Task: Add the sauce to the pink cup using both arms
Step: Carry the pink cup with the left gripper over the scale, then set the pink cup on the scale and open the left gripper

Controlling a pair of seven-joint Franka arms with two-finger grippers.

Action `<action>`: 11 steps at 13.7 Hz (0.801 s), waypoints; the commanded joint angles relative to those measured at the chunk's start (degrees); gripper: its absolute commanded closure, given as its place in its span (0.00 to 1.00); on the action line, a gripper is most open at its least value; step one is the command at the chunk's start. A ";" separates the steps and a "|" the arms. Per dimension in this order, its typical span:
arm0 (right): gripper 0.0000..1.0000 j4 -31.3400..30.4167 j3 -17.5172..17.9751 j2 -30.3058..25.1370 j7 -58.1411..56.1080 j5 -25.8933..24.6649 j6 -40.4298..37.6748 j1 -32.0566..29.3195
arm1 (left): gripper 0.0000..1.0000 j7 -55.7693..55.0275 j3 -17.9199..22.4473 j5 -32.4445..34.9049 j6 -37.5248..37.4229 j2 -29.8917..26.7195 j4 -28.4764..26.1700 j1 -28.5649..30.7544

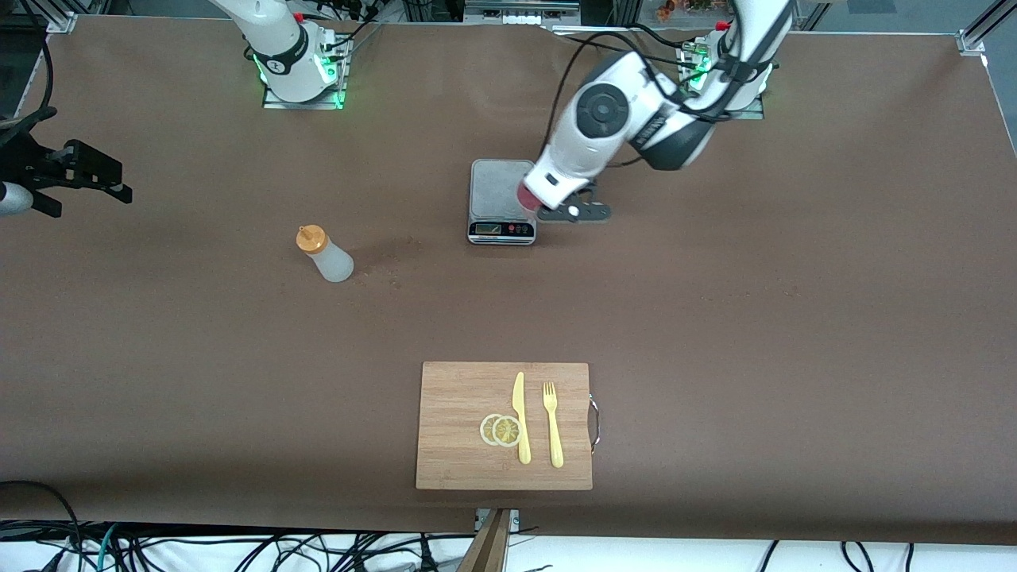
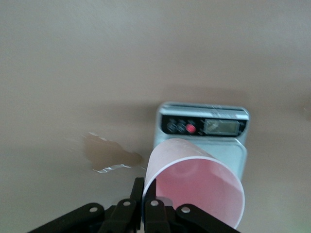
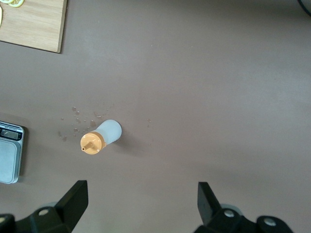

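The sauce bottle (image 1: 324, 253) (image 3: 101, 138), whitish with an orange nozzle cap, stands upright on the brown table, toward the right arm's end from the scale and a little nearer the front camera. My left gripper (image 1: 556, 208) (image 2: 146, 180) is shut on the rim wall of the pink cup (image 1: 526, 195) (image 2: 194, 189), holding it tilted over the scale (image 1: 500, 200) (image 2: 204, 127); the cup looks empty. Whether it touches the scale I cannot tell. My right gripper (image 1: 85, 199) (image 3: 142, 189) hangs open high over the table at the right arm's end, the bottle below and off to one side.
A wooden cutting board (image 1: 461, 397) (image 3: 34, 24) lies near the table's front edge with two lemon slices (image 1: 500, 430), a yellow knife (image 1: 520, 417) and a yellow fork (image 1: 553, 425). Small drops and stains (image 3: 77, 121) mark the table between bottle and scale.
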 commanded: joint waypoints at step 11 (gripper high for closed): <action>0.00 0.78 0.06 -0.03 0.58 -0.36 -0.54 0.02 | 0.00 -10.12 0.73 3.05 -5.01 0.79 2.93 -5.36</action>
